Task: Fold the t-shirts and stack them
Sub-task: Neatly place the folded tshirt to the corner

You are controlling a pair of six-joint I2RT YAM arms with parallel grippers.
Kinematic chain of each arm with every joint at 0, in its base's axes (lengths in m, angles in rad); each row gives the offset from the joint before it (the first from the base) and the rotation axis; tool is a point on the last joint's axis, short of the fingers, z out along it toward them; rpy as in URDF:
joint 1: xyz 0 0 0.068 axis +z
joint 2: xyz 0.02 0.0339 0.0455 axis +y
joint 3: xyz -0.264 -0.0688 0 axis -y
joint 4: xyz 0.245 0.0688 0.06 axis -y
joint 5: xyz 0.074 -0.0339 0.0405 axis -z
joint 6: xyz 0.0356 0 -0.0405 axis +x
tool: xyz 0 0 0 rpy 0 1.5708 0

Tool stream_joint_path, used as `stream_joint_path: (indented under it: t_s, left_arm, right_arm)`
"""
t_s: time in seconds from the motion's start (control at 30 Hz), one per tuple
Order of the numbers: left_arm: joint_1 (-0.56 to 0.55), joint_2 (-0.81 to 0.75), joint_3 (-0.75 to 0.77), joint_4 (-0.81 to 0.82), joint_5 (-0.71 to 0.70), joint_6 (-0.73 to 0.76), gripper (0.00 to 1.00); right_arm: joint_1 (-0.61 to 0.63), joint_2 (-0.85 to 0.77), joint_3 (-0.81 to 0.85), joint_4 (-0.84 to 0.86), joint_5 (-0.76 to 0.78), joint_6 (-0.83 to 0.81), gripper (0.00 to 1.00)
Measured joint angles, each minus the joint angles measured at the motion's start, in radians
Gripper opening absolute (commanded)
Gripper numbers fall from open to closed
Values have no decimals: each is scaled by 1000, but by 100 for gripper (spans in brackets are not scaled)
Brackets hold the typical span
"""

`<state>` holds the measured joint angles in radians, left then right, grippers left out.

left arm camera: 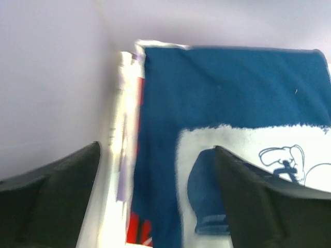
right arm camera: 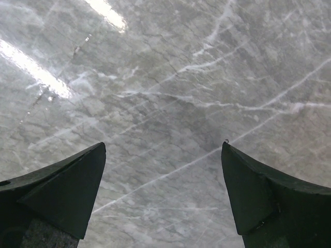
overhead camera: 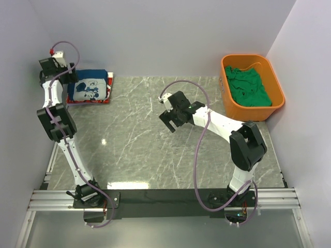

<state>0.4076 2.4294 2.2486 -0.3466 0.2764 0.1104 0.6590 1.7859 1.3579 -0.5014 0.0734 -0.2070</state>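
A folded navy t-shirt (overhead camera: 89,88) with white cartoon print lies on top of a folded red t-shirt (overhead camera: 110,82) at the table's far left corner. In the left wrist view the navy shirt (left arm camera: 222,98) fills the lower right of the frame, with a red strip (left arm camera: 138,230) below it. My left gripper (overhead camera: 66,70) hovers just left of this stack, open and empty (left arm camera: 155,150). A crumpled green t-shirt (overhead camera: 249,88) sits in the orange tub (overhead camera: 231,109) at the far right. My right gripper (overhead camera: 169,118) is open and empty over the bare marble table (right arm camera: 164,147).
Walls close in the table on the left, back and right. The left gripper is close to the left wall (left arm camera: 46,77). The marble table (overhead camera: 155,150) stretches between the stack and the tub.
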Motion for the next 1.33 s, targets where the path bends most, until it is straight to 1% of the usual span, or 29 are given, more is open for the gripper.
stream_joint_path:
  t_s: [0.1,0.17,0.37,0.47,0.57,0.73,0.8,0.87,0.93,1.0,1.17,1.27,1.33]
  left_arm:
    - [9,-72,-2,-25,-40,18,99]
    - [24,-158,-20,-37,-46,28,99]
    - [55,-414,-68,-96,5,32,99]
    - [24,-538,-113,-132,15,27,99]
    - [-69,-654,-195,-177,22,24,99]
    - [-328,-748,-317,-294,49,6,99]
    - [-422,-776,-419,-311,65,-18,99]
    - [-491,-822,-574,-307,70,-45,99]
    - [-538,-858,-705,-324,76,-75,99]
    - [-582,-891,-834,-315,73,-105,99]
    - [-666,-1011,-1096,-296,45,-123,99]
    - [-686,-1069,-1169,-291,37,-130,99]
    - [-686,-1092,-1179,-293,27,-135,99]
  right_arm:
    - [0,-25,-20,-1,20,-1,98]
    - [-1,-49,-33,-1,32,-2,99]
    - [-32,-138,-35,-10,49,-7,99]
    - [-90,-168,3,-51,29,2,99]
    - [-192,-216,21,-85,-22,13,99]
    - [-411,-333,21,-158,-155,7,99]
    - [-510,-379,21,-187,-215,-1,99]
    - [-587,-427,19,-217,-245,-13,99]
    - [-610,-478,1,-235,-270,-27,99]
    - [-605,-546,-47,-250,-312,-44,99]
    - [-594,-717,-257,-315,-445,-68,99]
    - [-591,-769,-368,-354,-480,-76,99]
    - [-591,-772,-389,-380,-485,-81,99]
